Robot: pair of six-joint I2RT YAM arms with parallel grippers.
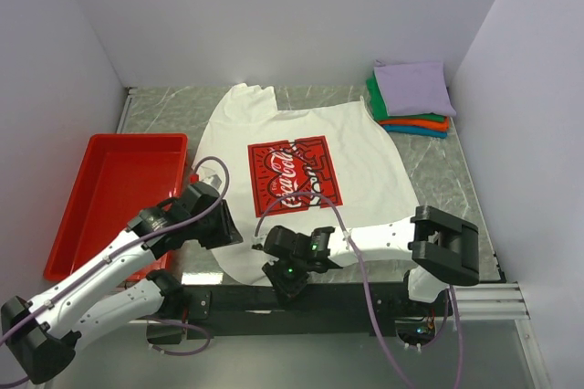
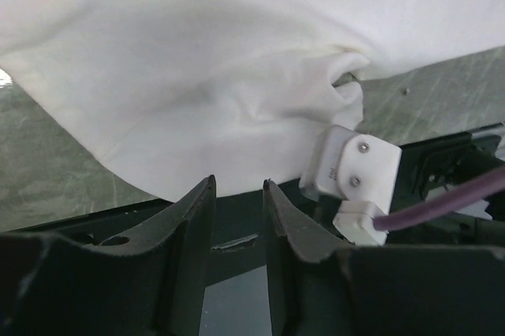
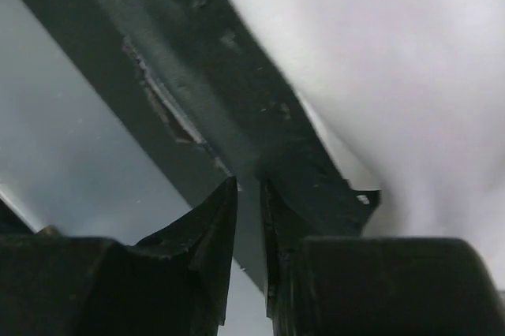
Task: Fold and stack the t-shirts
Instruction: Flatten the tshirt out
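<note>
Pincers both a little parted, both empty. On the left pincer (image 2: 238,182), a narrow gap between dark fingers, nothing in it, tips just short of the near hem of the white t-shirt (image 1: 301,133); cloth not gripped. On the right pincer (image 3: 248,182), a slimmer gap, likewise nothing pinched, tips over the black rail (image 3: 237,91), white cloth just beyond at the right of that view. From above: both wrists low at the near hem, left one by its left corner, right one near its middle. White t-shirt spread flat across the centre of the marbled table (image 1: 447,179), red square print (image 1: 294,174) facing up, near hem reaching the table's near edge and bunched into a small fold beside a white block (image 2: 355,166) with two screws and a purple cable (image 2: 450,198). Folded stack in the far right corner, apart from the white one: lavender t-shirt (image 1: 412,86) on top, then green t-shirt (image 1: 372,97), orange t-shirt (image 1: 415,121), teal t-shirt (image 1: 415,131) at the bottom. Red tray (image 1: 109,197) at left, just beside the white shirt's left edge
</note>
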